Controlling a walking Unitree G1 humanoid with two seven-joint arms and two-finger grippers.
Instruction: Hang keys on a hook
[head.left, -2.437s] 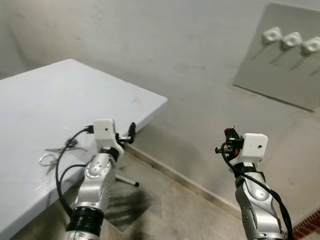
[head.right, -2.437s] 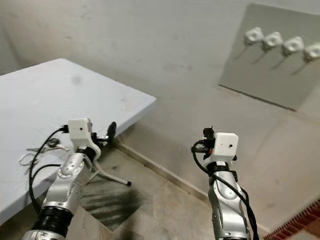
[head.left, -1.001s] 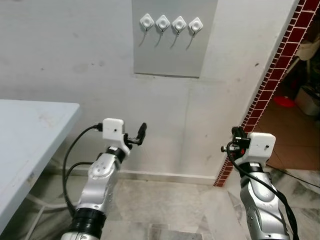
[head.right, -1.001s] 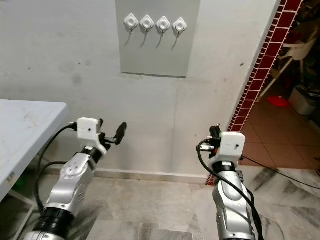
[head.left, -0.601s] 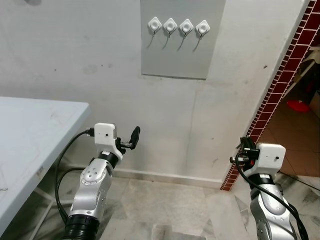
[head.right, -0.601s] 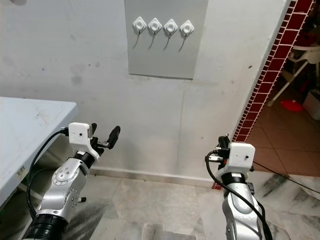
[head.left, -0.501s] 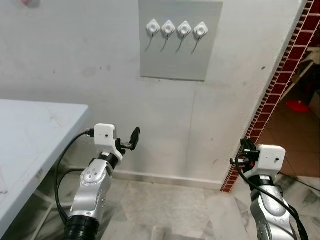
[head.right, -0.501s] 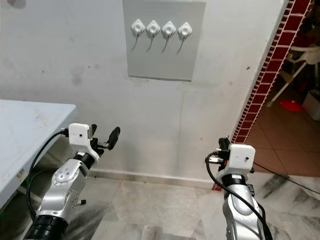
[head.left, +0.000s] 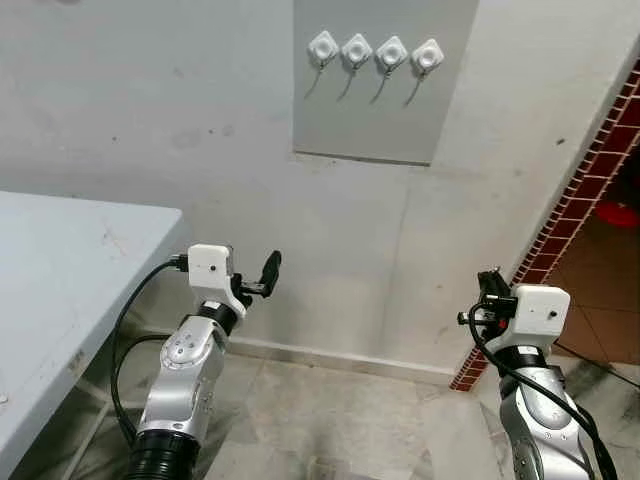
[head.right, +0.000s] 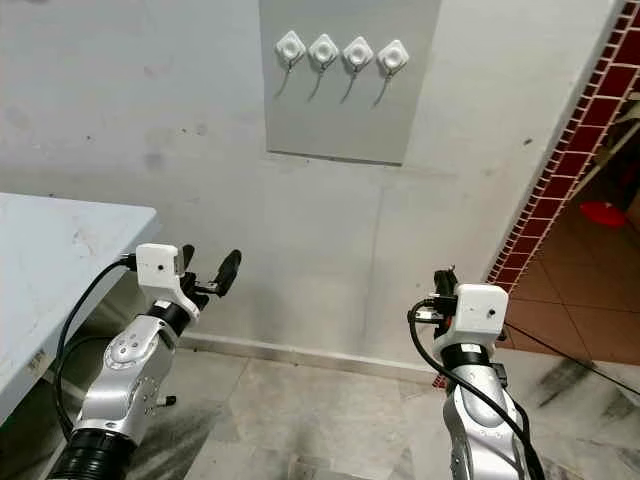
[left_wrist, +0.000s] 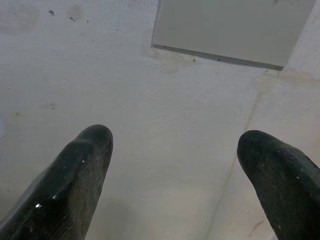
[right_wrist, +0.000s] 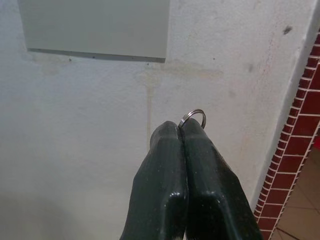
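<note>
4 white diamond-shaped wall hooks sit in a row on a flat grey rectangular panel fixed high on the rough white plastered wall; each hook has a thin curved prong hanging below it.

Both arms are raised in front of that wall, well below the panel; the left gripper is near the corner of the pale grey-blue table, and the left wrist view shows its 2 black fingers spread wide apart with bare wall between them and the panel's lower edge beyond.

The right gripper is held up toward the right, close to the strip of dark red brick tiles edging the doorway; from the head views I cannot make out what it carries, but the right wrist view shows its fingers pressed tight together, pinching a small silver metal key ring whose loop pokes out just past the tips; the keys themselves are hidden from me.

Grey marbled floor tiles run along the foot of the wall.
</note>
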